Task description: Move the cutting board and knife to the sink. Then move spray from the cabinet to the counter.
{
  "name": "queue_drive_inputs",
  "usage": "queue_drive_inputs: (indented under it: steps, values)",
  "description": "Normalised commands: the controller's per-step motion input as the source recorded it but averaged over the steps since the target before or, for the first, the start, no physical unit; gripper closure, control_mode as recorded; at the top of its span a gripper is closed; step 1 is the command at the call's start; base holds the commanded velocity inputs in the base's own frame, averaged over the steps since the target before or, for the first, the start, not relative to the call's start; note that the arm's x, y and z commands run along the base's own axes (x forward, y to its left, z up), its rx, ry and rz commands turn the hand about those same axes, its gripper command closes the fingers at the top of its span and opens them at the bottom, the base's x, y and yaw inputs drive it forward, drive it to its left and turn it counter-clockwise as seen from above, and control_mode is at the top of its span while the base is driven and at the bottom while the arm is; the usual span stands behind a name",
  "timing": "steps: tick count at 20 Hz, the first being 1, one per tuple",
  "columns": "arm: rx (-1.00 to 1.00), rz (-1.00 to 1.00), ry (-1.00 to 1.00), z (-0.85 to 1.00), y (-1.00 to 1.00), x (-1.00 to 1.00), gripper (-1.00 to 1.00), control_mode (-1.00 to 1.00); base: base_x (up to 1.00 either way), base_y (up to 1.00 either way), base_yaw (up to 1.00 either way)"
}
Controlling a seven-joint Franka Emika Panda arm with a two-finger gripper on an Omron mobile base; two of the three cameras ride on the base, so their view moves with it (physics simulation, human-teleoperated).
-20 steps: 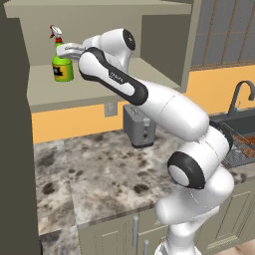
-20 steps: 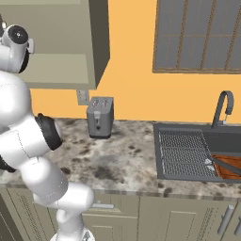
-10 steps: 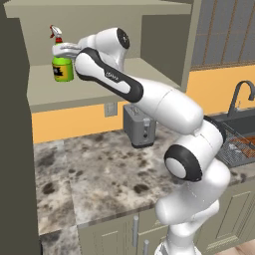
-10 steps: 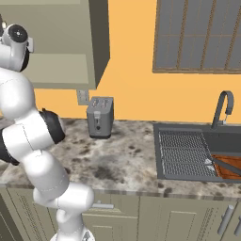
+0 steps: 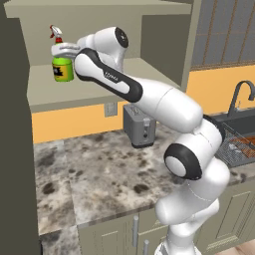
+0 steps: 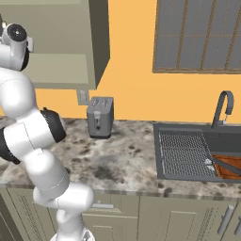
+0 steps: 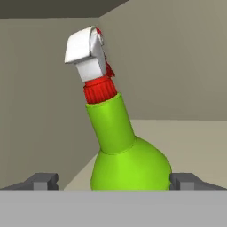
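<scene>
Spray [image 7: 128, 155] between the wide-apart jaws, unclamped.

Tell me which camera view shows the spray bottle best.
The hand view: the spray bottle stands close up, its green body, red collar and white nozzle clear, between the open gripper tips. The left base view shows it small on the cabinet shelf, label visible.

- The left base view looks forward and down from behind the arm, toward the cabinet [image 5: 99, 74] and bench [image 5: 99, 169].
- The right base view faces the sink [image 6: 197, 150] from the other side; both share the toaster [image 6: 100, 116].
- The hand view sits close to the spray [image 7: 119, 146], inside the cabinet.
</scene>
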Motion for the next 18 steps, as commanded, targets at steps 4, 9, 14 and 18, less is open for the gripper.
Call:
queue_drive_inputs:
  steps: [4, 9, 14, 18]
  values:
    - [-0.03, 0.00, 0.00, -0.09, 0.02, 0.09, -1.00, -1.00, 0.00, 0.00, 0.00]
    - [-0.03, 0.00, 0.00, -0.10, 0.06, 0.08, -1.00, -1.00, 0.00, 0.00, 0.00]
    - [-0.02, 0.00, 0.00, -0.07, 0.08, 0.11, -1.00, -1.00, 0.00, 0.00, 0.00]
    - [-0.02, 0.00, 0.00, -0.04, 0.11, 0.16, -1.00, -1.00, 0.00, 0.00, 0.00]
